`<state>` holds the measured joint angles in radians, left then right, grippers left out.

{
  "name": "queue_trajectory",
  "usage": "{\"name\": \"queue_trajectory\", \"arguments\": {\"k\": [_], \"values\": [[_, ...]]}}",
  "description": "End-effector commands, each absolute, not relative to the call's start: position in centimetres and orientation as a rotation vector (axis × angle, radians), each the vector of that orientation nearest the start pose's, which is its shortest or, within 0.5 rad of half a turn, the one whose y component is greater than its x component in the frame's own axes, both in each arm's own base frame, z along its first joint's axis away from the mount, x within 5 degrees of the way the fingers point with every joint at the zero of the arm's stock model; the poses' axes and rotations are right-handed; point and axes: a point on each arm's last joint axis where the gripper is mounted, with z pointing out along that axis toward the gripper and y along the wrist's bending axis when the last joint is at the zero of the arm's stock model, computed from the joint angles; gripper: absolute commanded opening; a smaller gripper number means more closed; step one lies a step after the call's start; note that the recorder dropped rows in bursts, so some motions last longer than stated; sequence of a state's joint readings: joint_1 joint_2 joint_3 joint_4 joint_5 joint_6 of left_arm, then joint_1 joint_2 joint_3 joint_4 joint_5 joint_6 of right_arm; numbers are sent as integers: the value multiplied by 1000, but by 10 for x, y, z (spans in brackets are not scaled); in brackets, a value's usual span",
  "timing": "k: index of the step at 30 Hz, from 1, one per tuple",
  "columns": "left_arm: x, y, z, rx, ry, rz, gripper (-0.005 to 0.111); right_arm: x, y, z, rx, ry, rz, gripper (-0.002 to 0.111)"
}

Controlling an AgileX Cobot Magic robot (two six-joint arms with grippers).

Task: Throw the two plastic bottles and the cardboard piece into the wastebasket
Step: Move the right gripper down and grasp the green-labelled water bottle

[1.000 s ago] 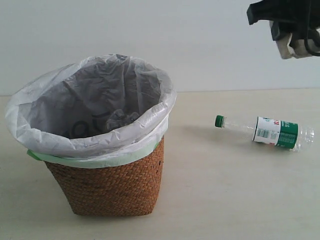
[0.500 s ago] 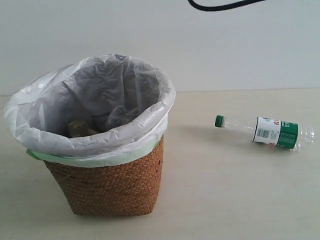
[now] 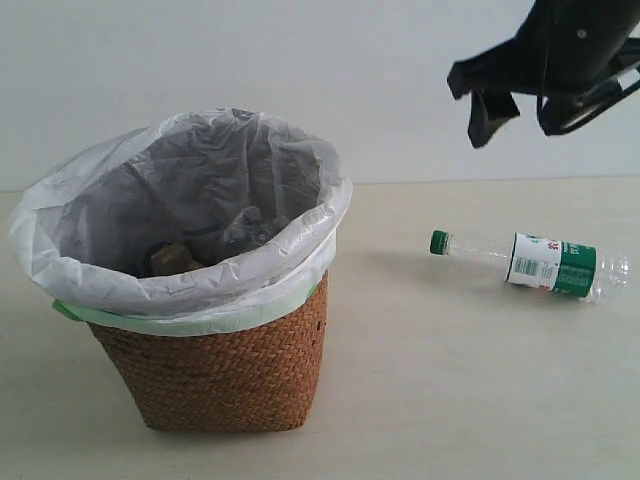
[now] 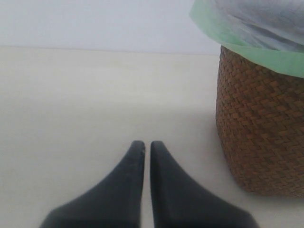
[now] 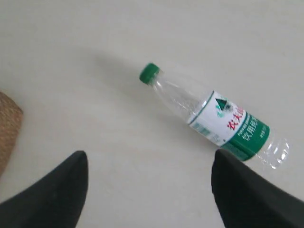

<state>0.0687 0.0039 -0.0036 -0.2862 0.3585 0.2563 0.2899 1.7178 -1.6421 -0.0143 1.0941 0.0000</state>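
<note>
The wicker wastebasket (image 3: 215,370) with its white bag stands on the left. Inside it lie a beige cardboard piece (image 3: 170,258) and a crumpled clear shape (image 3: 250,225); I cannot make out the red-label bottle. The green-capped bottle (image 3: 535,262) lies on its side on the table at the right, cap towards the basket. My right gripper (image 3: 470,105) hangs open high above it, holding nothing. In the right wrist view this bottle (image 5: 213,118) lies beyond the right gripper (image 5: 149,156). My left gripper (image 4: 144,145) is shut and empty, low beside the wastebasket (image 4: 261,128).
The pale table (image 3: 450,400) runs back to a plain white wall (image 3: 380,80). A corner of the wicker wall (image 5: 7,128) shows at the edge of the right wrist view. The left arm does not show in the exterior view.
The right gripper left the exterior view at the top, then came back lower and further left, above the bottle. A beige piece now shows inside the basket. The green-capped bottle has not moved.
</note>
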Motion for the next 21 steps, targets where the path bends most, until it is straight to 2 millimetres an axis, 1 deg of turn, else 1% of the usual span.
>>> {"name": "queue_trajectory", "arguments": {"k": [1, 5, 8, 12, 14, 21], "values": [[54, -5, 182, -1, 1829, -43, 4, 375, 93, 305, -502, 2750, -91, 65], [54, -5, 182, -1, 1829, -43, 4, 391, 85, 277, -565, 2795, -283, 65], [54, -5, 182, -1, 1829, -43, 4, 398, 79, 263, -622, 2799, -417, 65], [54, -5, 182, -1, 1829, -43, 4, 407, 72, 251, -667, 2792, -575, 65], [54, -5, 182, -1, 1829, -43, 4, 410, 70, 243, -690, 2792, -618, 65], [54, -5, 182, -1, 1829, -43, 4, 422, 74, 210, -804, 2806, -627, 65]]}}
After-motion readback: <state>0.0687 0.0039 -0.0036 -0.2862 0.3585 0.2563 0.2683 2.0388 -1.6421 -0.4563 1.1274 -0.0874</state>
